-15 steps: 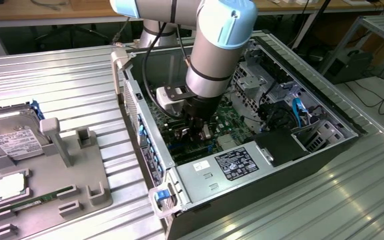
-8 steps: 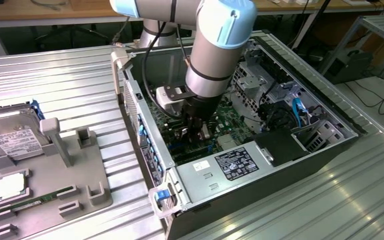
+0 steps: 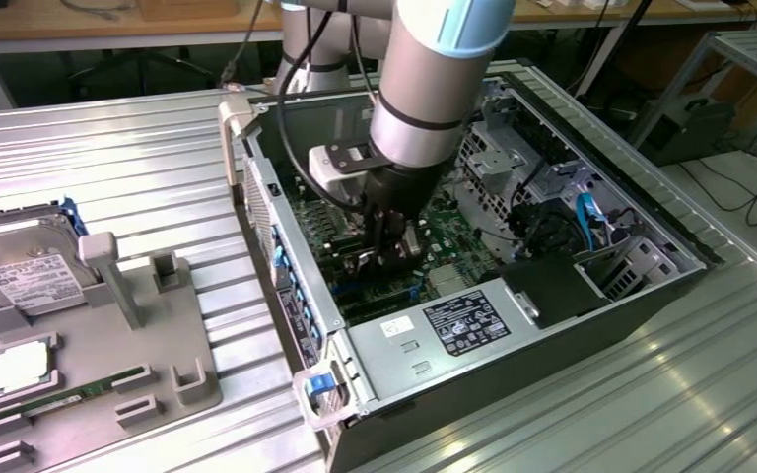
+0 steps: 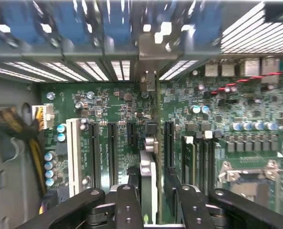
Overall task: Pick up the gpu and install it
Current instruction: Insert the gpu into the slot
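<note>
The gpu (image 4: 148, 183) stands on edge between the gripper's fingers (image 4: 128, 205), seen edge-on in the wrist view as a thin pale-and-dark card running straight ahead of the tool, down among the motherboard's (image 4: 117, 107) expansion slots. Its metal bracket (image 4: 148, 57) rises beyond it at the case's rear wall. The gripper (image 4: 151, 210) straddles the card with a finger close on either side; whether the pads press it or have let go I cannot tell.

To one side of the tool lie two long black slots (image 4: 112, 152) and a white slot (image 4: 74, 152), then a bundle of yellow and black cables (image 4: 29, 143) at the board's edge. To the other side sit the memory slots (image 4: 198, 162) and the bare processor socket (image 4: 248, 174).

In the exterior view the gripper (image 3: 385, 258) reaches down inside the open computer case (image 3: 642, 296), with the power supply (image 3: 464, 330) just beside it. Well apart from the tool, toward the exterior view's left, a grey fixture (image 3: 155, 355) on the slatted metal table (image 3: 115, 168) holds a hard drive (image 3: 31, 276), a processor (image 3: 24, 367) and a green memory stick (image 3: 63, 402).
</note>
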